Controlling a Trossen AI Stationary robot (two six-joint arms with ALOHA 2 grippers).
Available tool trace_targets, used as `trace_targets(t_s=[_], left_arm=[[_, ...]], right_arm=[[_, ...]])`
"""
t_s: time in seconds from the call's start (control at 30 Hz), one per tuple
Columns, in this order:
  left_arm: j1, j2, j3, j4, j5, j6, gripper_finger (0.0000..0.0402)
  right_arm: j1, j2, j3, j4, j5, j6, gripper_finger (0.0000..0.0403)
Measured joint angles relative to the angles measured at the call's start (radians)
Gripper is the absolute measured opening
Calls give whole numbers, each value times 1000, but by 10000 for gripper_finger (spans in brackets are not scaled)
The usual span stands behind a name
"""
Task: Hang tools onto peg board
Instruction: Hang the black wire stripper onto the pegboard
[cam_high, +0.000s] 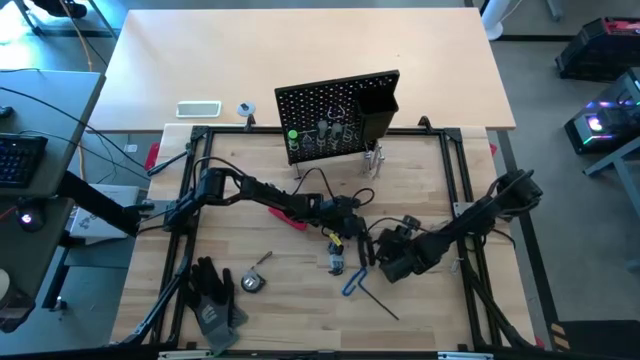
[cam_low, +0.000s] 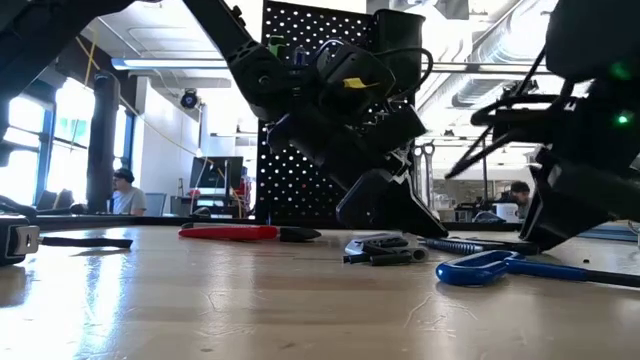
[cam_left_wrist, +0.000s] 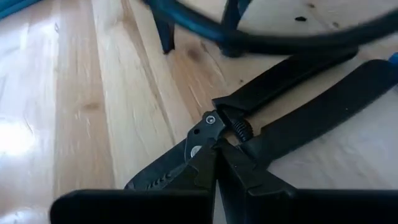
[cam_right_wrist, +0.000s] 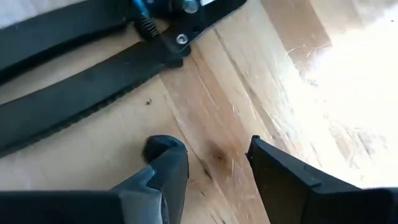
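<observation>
Blue-handled hex key (cam_low: 490, 268) nearest the low camera, flat on the table (cam_high: 300, 310). Just behind it, black pliers (cam_left_wrist: 273, 118) lying flat too, handles splayed toward the right arm.

Left gripper (cam_high: 345, 232) down at the pliers' pivot, fingers pressed together at the jaw end; pinching the nose or merely resting against it, cannot tell. Probably pinned there to steady the tool for a better pickup. Right gripper (cam_right_wrist: 214, 165) low over bare wood just beside the handles, fingers apart, nothing between them; likely lining up to take a handle.

Left arm stretched long and low from the left edge toward centre, wrist pitched down. Right arm reaching in from the right edge, elbow raised, wrist tipped to the table.

Peg board (cam_high: 335, 110) upright at the far edge, well apart from the pliers, some tools already hung. Red-black flat tool (cam_low: 240, 232) on the table near the left arm. Black work gloves (cam_high: 212, 295) at the near left.
</observation>
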Motion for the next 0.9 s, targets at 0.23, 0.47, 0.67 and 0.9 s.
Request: trace_targets(t_s=[0.23, 0.47, 0.67, 0.9], left_arm=[[-9, -76, -8, -80, -60, -39, 3], [-53, -104, -7, -118, -106, 18, 3], [-77, -105, -7, -119, -196, 16, 3], [-53, -106, -5, -102, -126, 11, 3]], right_arm=[[1, -83, 0, 24, 30, -13, 165], [38, -90, 1, 247, -1, -269, 165], [43, -90, 2, 288, 31, -295, 172], [34, -52, 2, 413, 39, -344, 208]])
